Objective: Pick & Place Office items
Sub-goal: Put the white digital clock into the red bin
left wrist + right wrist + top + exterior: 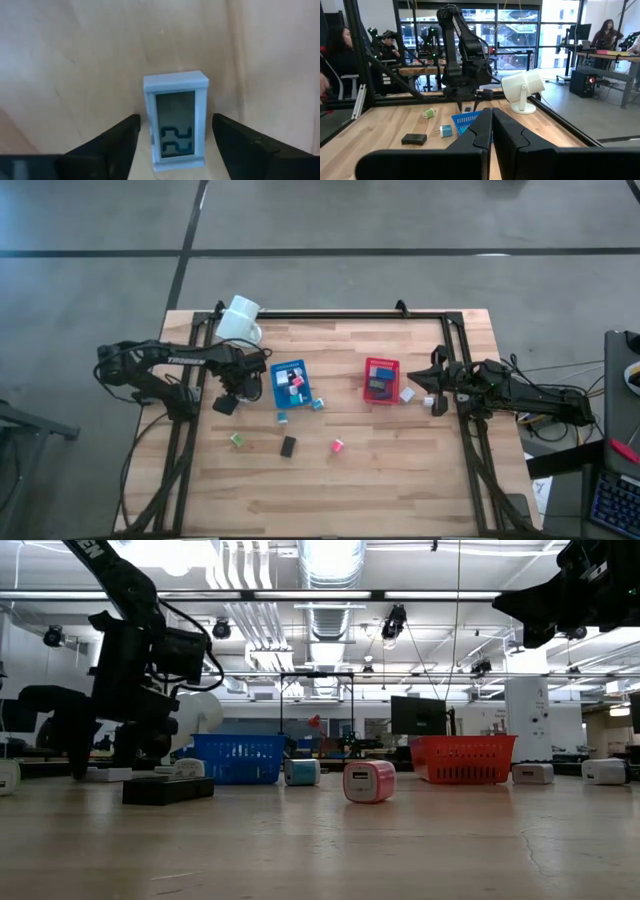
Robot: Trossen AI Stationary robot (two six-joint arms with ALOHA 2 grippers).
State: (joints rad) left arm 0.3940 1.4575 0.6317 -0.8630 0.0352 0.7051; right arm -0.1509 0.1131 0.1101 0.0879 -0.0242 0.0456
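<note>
Left pincer [172, 150] straddles a white block [175, 120], fingers apart.

Bright, even overhead light; ceiling lamps [330, 560] glare in the low view. The block [175, 120] between the open jaws looks soft, hazy.

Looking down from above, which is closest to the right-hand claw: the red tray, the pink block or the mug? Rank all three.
From the right gripper:
1. Red tray, just beside it toward the table's middle.
2. Pink block, farther in, toward the near edge.
3. Mug, at the far left corner.
</note>
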